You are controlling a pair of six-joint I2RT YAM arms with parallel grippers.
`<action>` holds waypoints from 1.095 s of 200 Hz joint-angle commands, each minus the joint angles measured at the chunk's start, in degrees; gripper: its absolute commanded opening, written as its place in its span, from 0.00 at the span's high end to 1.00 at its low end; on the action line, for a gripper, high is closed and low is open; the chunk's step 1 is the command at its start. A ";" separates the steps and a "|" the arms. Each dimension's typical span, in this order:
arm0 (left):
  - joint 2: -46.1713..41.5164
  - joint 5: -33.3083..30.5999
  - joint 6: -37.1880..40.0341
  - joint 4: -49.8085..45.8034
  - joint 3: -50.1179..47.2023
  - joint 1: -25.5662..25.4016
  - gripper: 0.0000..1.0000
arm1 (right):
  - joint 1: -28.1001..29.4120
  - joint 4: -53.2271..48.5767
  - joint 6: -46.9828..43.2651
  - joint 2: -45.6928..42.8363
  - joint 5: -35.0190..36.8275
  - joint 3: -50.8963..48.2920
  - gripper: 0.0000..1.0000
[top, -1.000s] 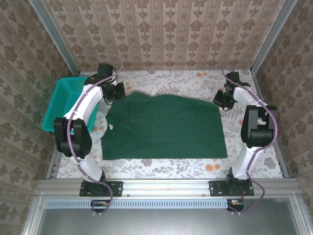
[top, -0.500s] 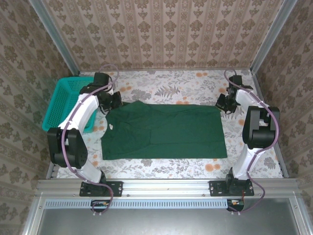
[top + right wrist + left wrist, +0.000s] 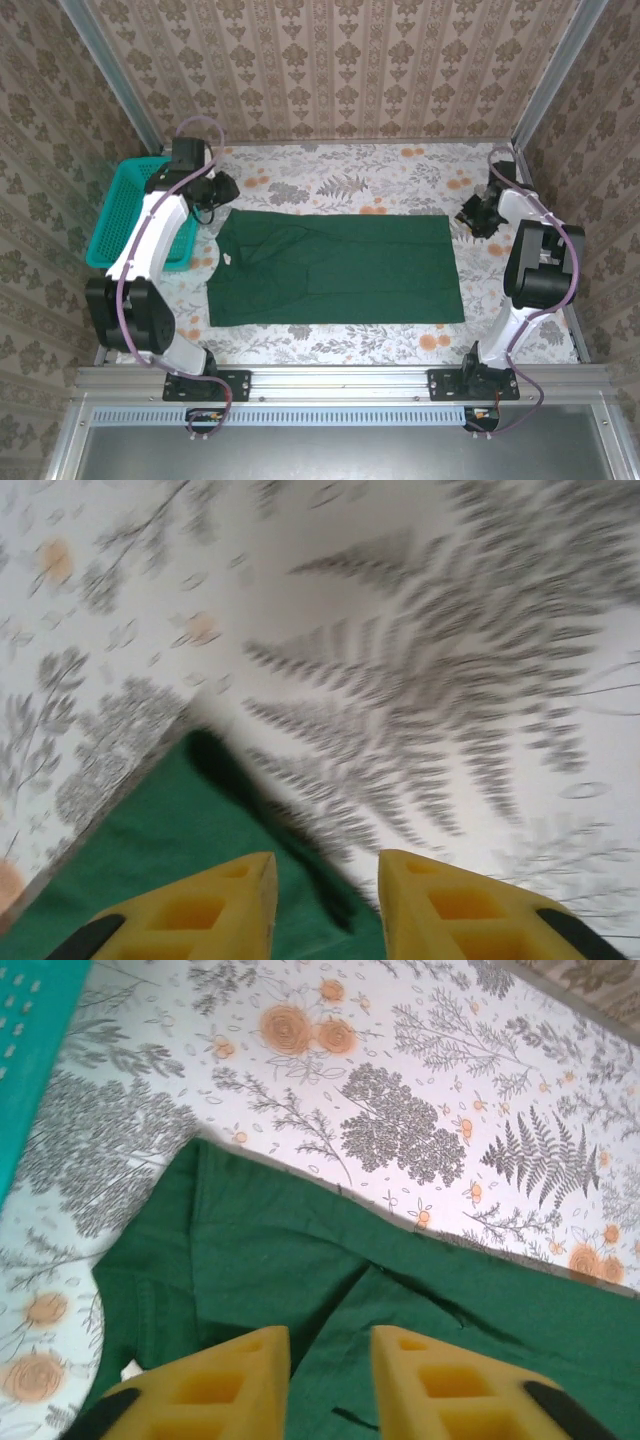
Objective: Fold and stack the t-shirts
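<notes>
A dark green t-shirt (image 3: 335, 268) lies flat on the flowered table as a wide folded rectangle, neck end to the left. My left gripper (image 3: 216, 188) hovers just beyond its far left corner, open, with nothing between the yellow fingers (image 3: 215, 1380); in the left wrist view the t-shirt (image 3: 300, 1260) shows a fold seam and its far edge below them. My right gripper (image 3: 474, 213) stands open just off the far right corner, its fingers (image 3: 450, 905) empty over the t-shirt corner (image 3: 190, 860).
A teal mesh basket (image 3: 125, 208) sits at the table's left edge, right beside the left arm; its wall (image 3: 25, 1050) shows in the left wrist view. Patterned walls close in the far side and both flanks. The flowered tablecloth (image 3: 340, 175) is bare beyond the shirt.
Both grippers let go of the shirt's far edge and drew back outward. The far part of the shirt, raised a second ago, now lies flat with a straight far edge.
</notes>
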 commanded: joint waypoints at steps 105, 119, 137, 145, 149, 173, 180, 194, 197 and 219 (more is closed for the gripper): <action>41.50 -11.75 7.54 -19.17 31.16 -6.67 0.84 | 10.40 -6.14 1.52 16.85 1.13 14.38 0.80; 43.87 -13.90 6.80 -20.84 32.59 -6.38 0.84 | 9.33 -6.65 2.87 18.36 1.29 15.31 0.79; 46.04 -18.86 5.08 -23.25 34.11 -5.97 0.84 | 7.81 -5.96 4.47 18.80 1.69 15.21 0.77; 46.76 -21.93 3.84 -24.82 35.02 -5.79 0.84 | 7.11 -5.85 4.75 19.06 1.73 15.46 0.75; 47.00 -23.13 3.26 -25.31 35.34 -5.67 0.85 | 6.76 -5.99 4.86 19.22 1.82 15.70 0.75; 48.43 -24.58 2.40 -25.97 36.38 -4.95 0.84 | 4.98 -6.64 5.15 20.58 1.21 17.15 0.74; 49.04 -25.11 2.15 -26.65 37.25 -4.87 0.84 | 4.60 -6.94 5.22 20.81 1.21 17.50 0.73; 50.10 -26.54 1.57 -28.13 39.18 -4.82 0.84 | 4.05 -6.63 5.41 20.83 1.12 17.80 0.70; 50.25 -26.72 1.54 -28.27 39.53 -4.86 0.84 | 3.91 -6.59 5.41 20.79 1.12 17.91 0.70; 50.54 -26.05 1.69 -28.27 40.93 -4.69 0.82 | 3.60 -5.99 5.16 20.79 -0.10 19.21 0.65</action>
